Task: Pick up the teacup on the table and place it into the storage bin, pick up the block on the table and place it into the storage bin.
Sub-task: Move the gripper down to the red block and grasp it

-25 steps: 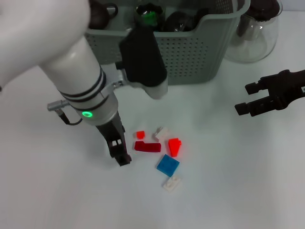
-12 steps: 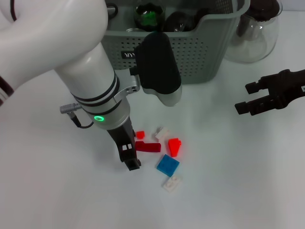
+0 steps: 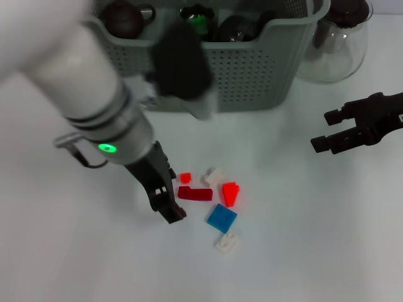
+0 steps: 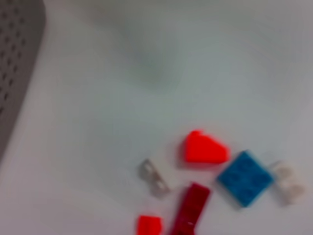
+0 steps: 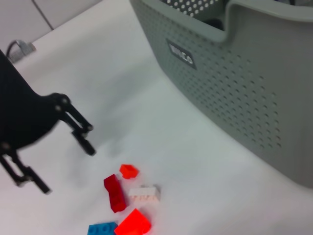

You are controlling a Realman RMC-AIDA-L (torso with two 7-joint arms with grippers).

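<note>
On the table, left gripper (image 3: 165, 200): hung low just beside the dark red block (image 3: 195, 194), fingers spread apart, grasping nothing
Blocks: a loose cluster lay on the white table (image 3: 302, 239) — small red block (image 3: 185, 178), white block (image 3: 214, 175), red wedge block (image 3: 230, 193), blue plate (image 3: 221, 217), pale flat piece (image 3: 227, 241)
Storage bin (image 3: 252, 69): stood behind the blocks, dark items inside
Glass pitcher (image 3: 337, 44): stood beside the bin
Right gripper (image 3: 327, 131): hovered well apart from the blocks, fingers parted, empty

Open table (image 3: 302, 239) right of blocks (image 3: 221, 217)
</note>
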